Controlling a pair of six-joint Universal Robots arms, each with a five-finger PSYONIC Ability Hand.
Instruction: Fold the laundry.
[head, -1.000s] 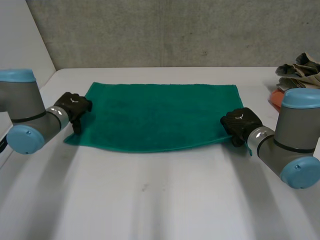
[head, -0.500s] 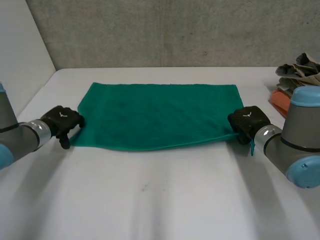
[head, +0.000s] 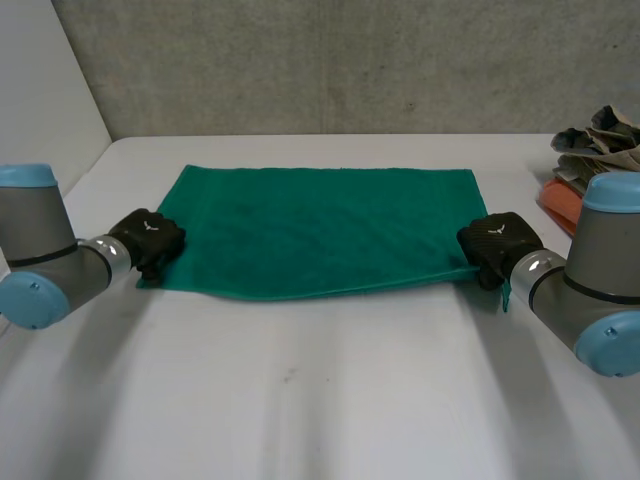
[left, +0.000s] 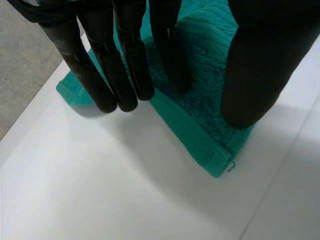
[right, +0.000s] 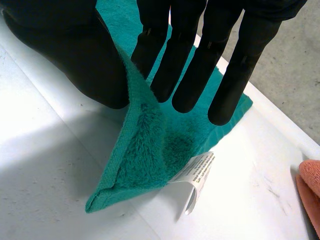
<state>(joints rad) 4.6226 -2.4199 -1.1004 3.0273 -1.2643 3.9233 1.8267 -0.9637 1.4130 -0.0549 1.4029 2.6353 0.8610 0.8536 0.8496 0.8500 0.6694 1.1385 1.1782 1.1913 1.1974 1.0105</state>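
The towel (head: 320, 230) lies flat and unfolded in the middle of the table (head: 320, 400). Its long axis runs from the robot's left to its right, with one long edge toward the robot. No fold has been made; judging by this, the whole fold is yet to be done.

The right hand (head: 497, 243) pinches the near right corner between thumb and straight fingers, raising it beside the label (right: 197, 175). The left hand (head: 148, 240) stands at the near left corner with its fingers straight; that corner lies flat, ungripped.

A heap of other cloth (head: 600, 140) sits well apart, at the table's far right.
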